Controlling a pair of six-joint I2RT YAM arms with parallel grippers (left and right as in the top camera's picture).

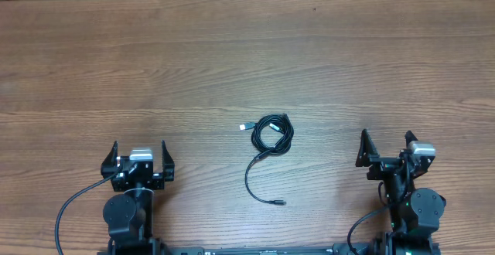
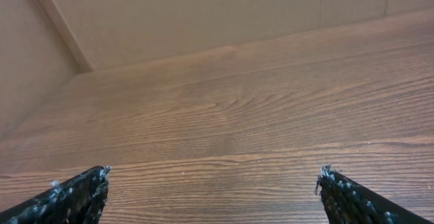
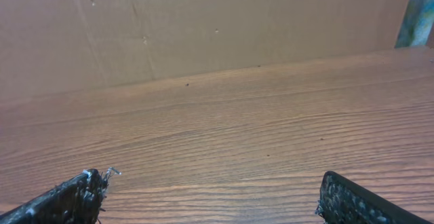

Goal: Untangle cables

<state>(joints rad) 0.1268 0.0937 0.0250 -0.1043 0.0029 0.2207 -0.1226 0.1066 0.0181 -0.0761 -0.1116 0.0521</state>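
The cables [image 1: 271, 134] lie in the middle of the wooden table as a small black coil with a silvery tip [image 1: 243, 126] at its left. A loose tail curves down to a plug end [image 1: 280, 202]. My left gripper [image 1: 139, 156] is open and empty, well to the left of the cables. My right gripper [image 1: 387, 147] is open and empty, well to their right. Neither wrist view shows the cables: the open left jaws [image 2: 213, 178] and the open right jaws [image 3: 213, 183] frame only bare wood.
The wooden table [image 1: 247, 54] stretches away behind the cables. A brown cardboard wall [image 2: 203, 13] stands at its far edge and also shows in the right wrist view [image 3: 237, 20]. Thick black arm wires [image 1: 66, 216] loop near each base.
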